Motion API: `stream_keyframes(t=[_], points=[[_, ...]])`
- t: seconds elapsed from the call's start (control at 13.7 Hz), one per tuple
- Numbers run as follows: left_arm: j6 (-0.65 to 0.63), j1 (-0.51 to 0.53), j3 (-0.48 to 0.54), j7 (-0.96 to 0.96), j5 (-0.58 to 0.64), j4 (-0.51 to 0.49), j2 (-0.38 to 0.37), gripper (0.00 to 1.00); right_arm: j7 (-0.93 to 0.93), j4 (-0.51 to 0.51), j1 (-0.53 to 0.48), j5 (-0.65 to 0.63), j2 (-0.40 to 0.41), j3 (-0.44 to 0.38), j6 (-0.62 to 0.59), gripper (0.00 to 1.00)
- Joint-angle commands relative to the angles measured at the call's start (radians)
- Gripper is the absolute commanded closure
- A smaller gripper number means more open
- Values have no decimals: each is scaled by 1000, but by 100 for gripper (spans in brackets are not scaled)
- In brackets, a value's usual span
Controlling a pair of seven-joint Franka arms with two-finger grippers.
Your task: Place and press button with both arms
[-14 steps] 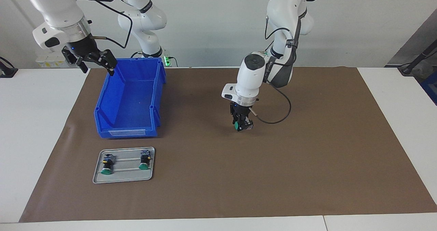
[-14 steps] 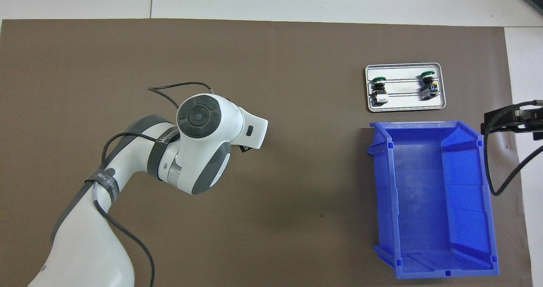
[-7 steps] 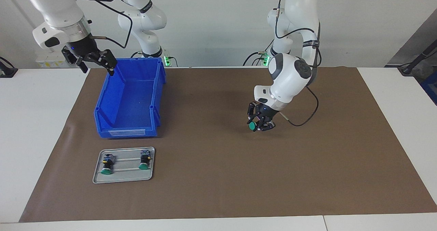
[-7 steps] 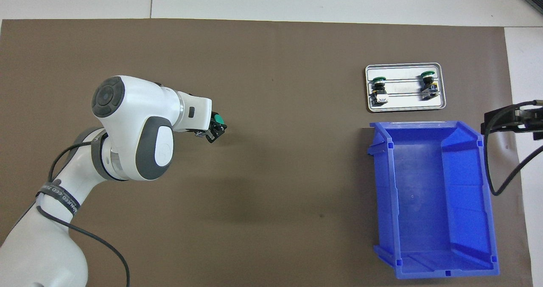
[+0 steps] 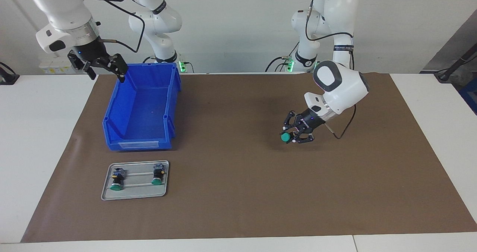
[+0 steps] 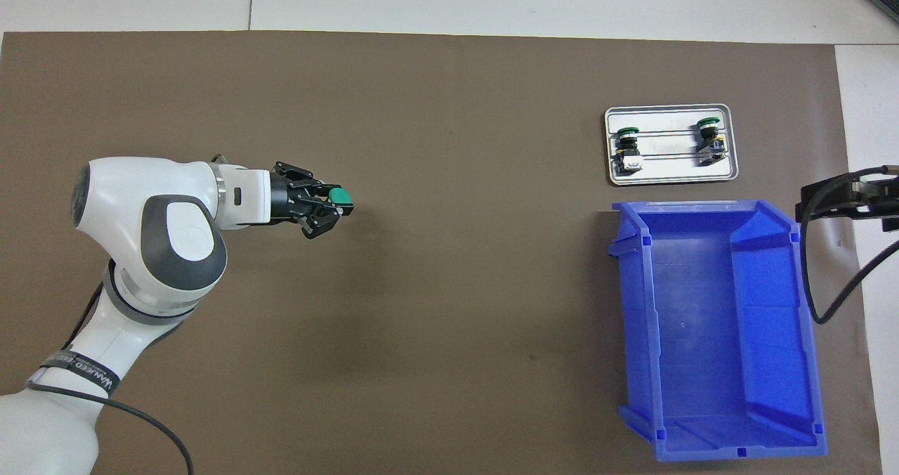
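Observation:
My left gripper (image 5: 293, 135) (image 6: 331, 206) hangs over the middle of the brown mat, tipped about halfway to level and pointing toward the right arm's end. It is shut on a button (image 5: 285, 136) (image 6: 341, 196), whose green cap sticks out past the fingertips. Two more buttons (image 5: 116, 183) (image 5: 157, 178) lie side by side on a small metal tray (image 5: 136, 193) (image 6: 667, 171), green caps pointing away from the robots. My right gripper (image 5: 106, 71) (image 6: 836, 199) waits open and empty in the air by the blue bin's end nearest the tray.
A blue open-fronted bin (image 5: 138, 144) (image 6: 737, 452) stands empty on the mat, just nearer to the robots than the tray. The brown mat (image 5: 238, 207) covers most of the white table. Cables trail from both wrists.
The left arm has swung toward its own end of the table. Its wrist has tipped from pointing down to a slant, still holding the button. The right arm has not moved.

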Motion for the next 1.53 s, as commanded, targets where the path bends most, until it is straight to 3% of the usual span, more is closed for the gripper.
stream_keyframes(t=[0.0,0.36,0.51,0.66,0.95,1.46], points=[[47,-6,-5,151,-204,-99,-68,100,-27,7,-13,6,-5,11,-11,0],[185,-121,-10,473,-679,-123,-63,100,-29,5,-13,6,-5,12,-11,0],[182,-153,-10,674,-917,-123,-37,100,-29,4,-13,6,-5,12,-11,0],[158,-170,-12,806,-1060,-121,-4,100,-27,4,-13,6,-5,12,-11,0],[95,-230,-12,960,-1255,-101,68,100,-29,4,-13,6,-6,12,-11,0],[42,-250,-13,986,-1286,-110,86,100,-29,1,-13,6,-9,14,-11,0]])
